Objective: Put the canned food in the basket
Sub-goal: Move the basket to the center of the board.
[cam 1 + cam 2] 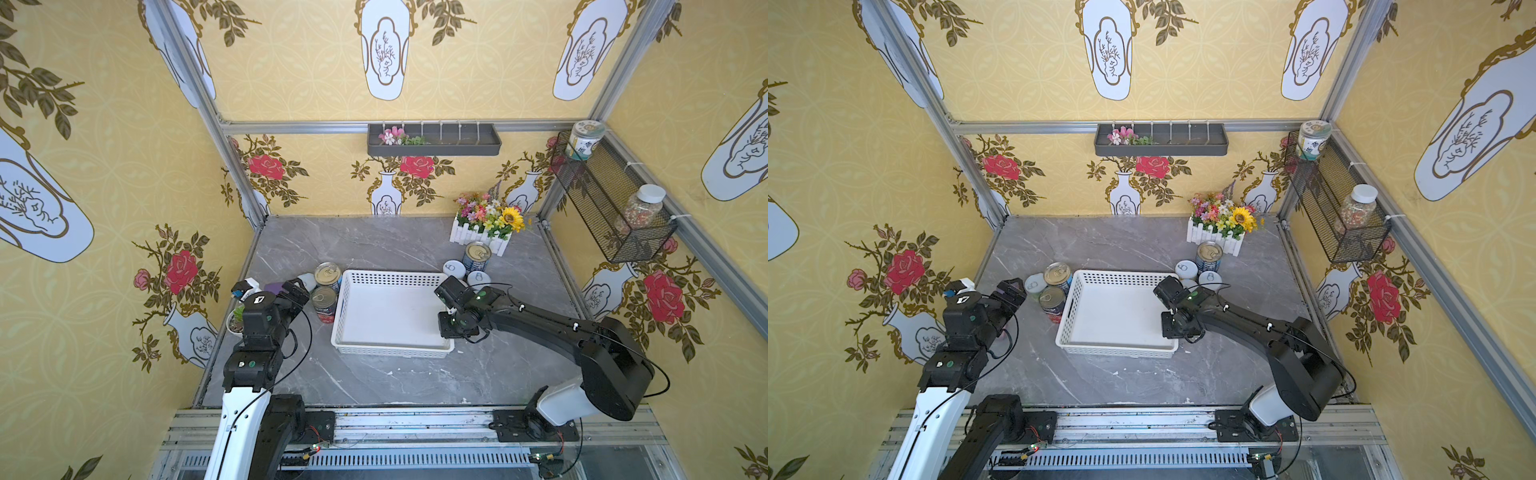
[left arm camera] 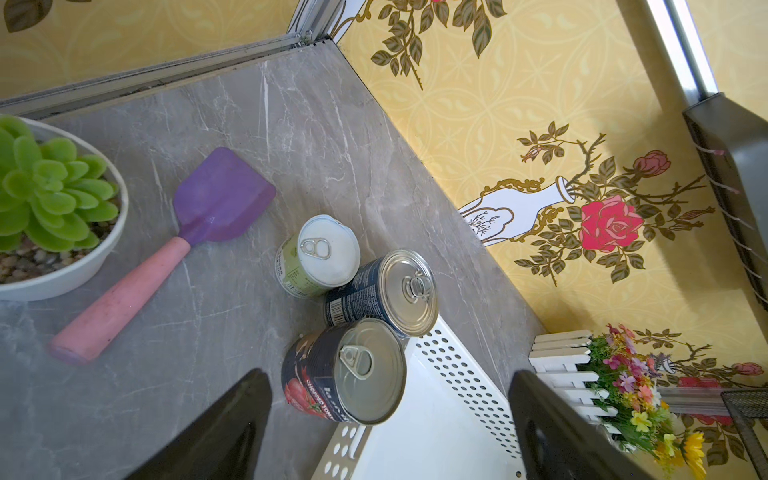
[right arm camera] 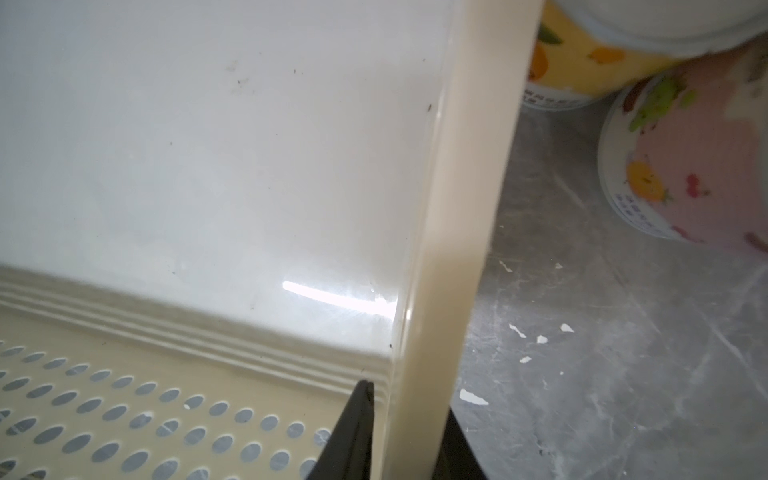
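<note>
Right gripper is closing on the right side wall of the basket, close to its near corner. One black finger sits inside the wall, and the second sits outside it above the grey marble desk. The basket is white, shallow and rectangular with perforated sides, and it rests flat in the middle of the desk.

Just outside that wall stand two short cans with white lids, a yellow-labelled can and a pink-labelled can. Farther back on that side a taller dark blue can with a bare metal top stands in front of a white picket flower box.

Left gripper hangs to the left of the basket with its jaws apart. A red-labelled can shows between its fingers, and neither finger touches it. Just behind that can stands a second dark blue can, and beside that a short green-labelled can with a white lid. All three stand upright on the desk, just outside the basket's left wall.

Farther left lie a purple spatula with a pink handle and a white bowl holding a green succulent. On the right wall a black wire-mesh basket holds two jars.
</note>
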